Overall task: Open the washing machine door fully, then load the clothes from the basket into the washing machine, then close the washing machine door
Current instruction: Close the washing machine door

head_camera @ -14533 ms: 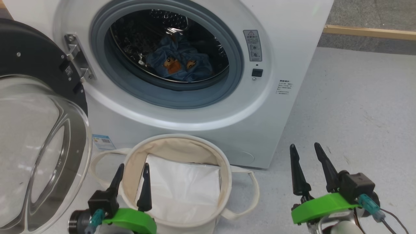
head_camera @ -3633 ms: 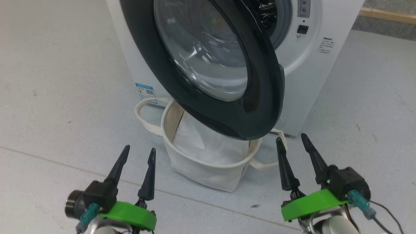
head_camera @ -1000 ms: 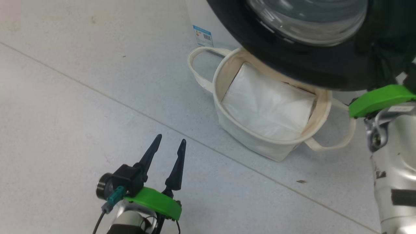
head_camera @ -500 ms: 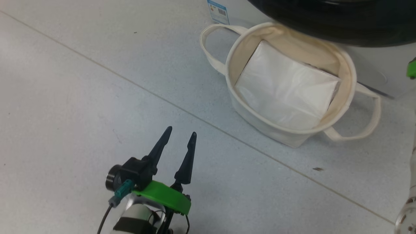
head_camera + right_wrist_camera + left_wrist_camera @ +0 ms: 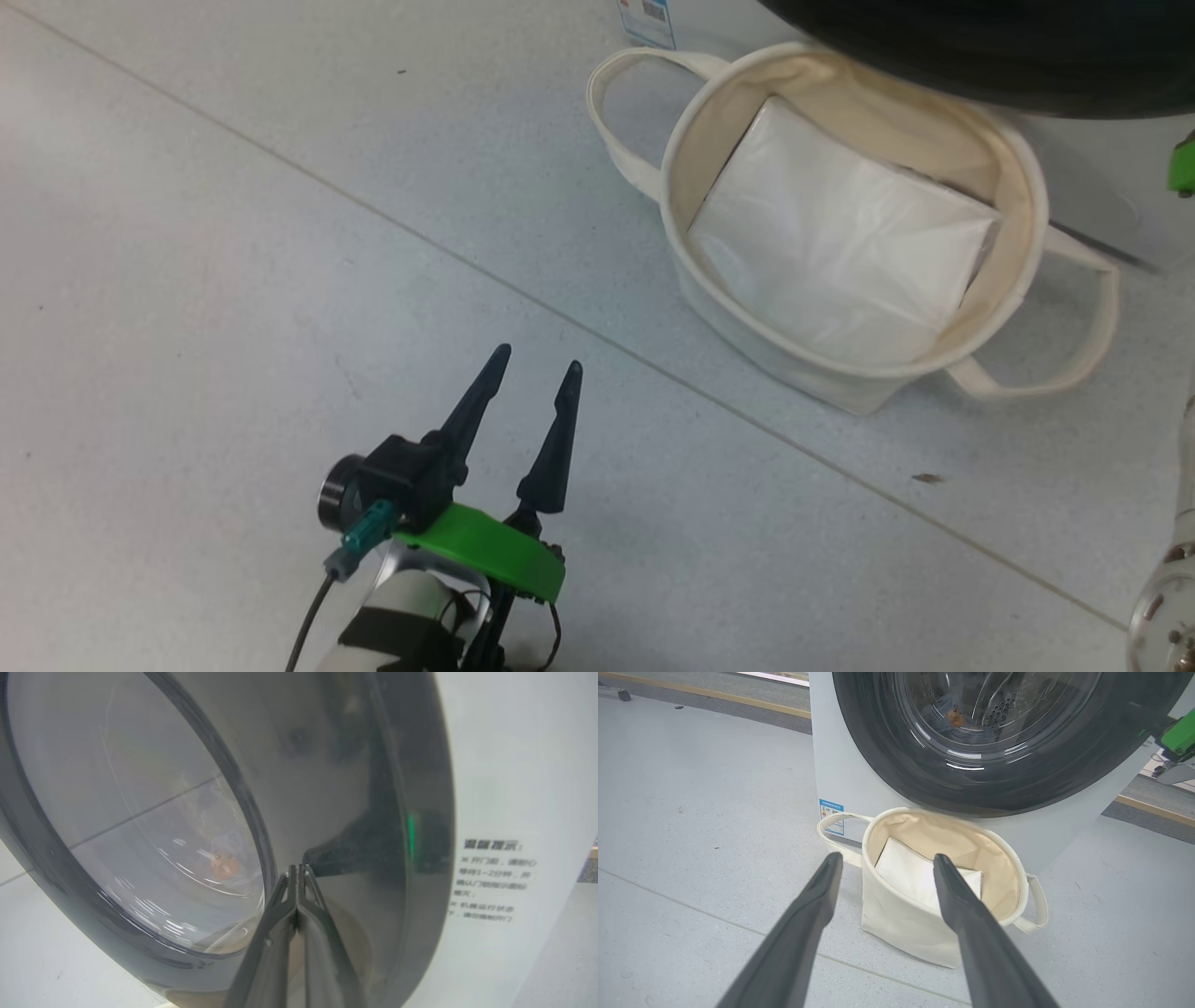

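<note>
Late stage, last step in hand.

Loading looks done. The clothes (image 5: 955, 716) are inside the washing machine (image 5: 824, 774), seen through the door glass as blue fabric with an orange print. The basket (image 5: 896, 924) stands on the floor (image 5: 233, 280) right at the foot of the washing machine, under the door's lower edge. It holds a flat white sheet (image 5: 840, 252) and no clothes that I can see.

Closing: the door (image 5: 868, 756) lies close over the washing machine front, its black rim nearly flush in the right wrist view. Can't tell if it is latched.

Right pincer (image 5: 297, 867): fingers squeezed together, gripping nothing, tips against the black rim on the side away from the hinge. Looks like touching, since the tips meet their own reflection. I read it as a push.

Left pincer (image 5: 539, 357): fingers spread wide, empty, hovering over bare floor, well apart from the basket, pointing towards it.

Left to do, as I judge it: press the door home until it catches, then back the right arm off. Opening and loading need nothing more.
</note>
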### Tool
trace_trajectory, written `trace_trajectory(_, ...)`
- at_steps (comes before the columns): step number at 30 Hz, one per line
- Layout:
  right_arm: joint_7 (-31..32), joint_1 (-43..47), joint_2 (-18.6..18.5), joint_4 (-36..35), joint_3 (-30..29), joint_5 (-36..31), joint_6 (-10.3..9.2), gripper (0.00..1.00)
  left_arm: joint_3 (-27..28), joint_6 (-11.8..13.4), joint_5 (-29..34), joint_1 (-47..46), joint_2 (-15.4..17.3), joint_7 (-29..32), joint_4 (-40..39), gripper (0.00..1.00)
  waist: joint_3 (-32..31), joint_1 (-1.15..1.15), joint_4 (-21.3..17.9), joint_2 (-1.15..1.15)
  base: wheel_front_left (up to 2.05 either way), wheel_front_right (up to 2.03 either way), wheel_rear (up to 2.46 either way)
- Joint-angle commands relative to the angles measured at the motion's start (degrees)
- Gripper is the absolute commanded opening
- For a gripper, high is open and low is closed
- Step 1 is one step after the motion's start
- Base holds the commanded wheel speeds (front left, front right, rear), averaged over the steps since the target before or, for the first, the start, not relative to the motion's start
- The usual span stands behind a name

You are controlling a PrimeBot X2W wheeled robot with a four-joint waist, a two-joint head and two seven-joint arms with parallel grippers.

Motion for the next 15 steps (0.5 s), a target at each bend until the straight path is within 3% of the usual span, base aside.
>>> trace_trajectory(1, -0.29, -1.95, 0.06, -3.65, 0.53, 0.7, -0.5, 0.0, 1.65, 0.37, -0.19, -0.13, 0.91, -0.33, -1.29, 1.0, -0.95, -0.01, -0.45, 0.0, 0.0, 0.0, 0.0)
trace_trajectory(15, -0.29, 16.54, 5.54, -9.19, 14.25, 9.34, -0.5, 0.0, 6.49, -2.01, -0.03, 2.19, 0.91, -0.33, 2.42, 1.0, -12.91, -0.01, -8.32, 0.0, 0.0, 0.0, 0.0)
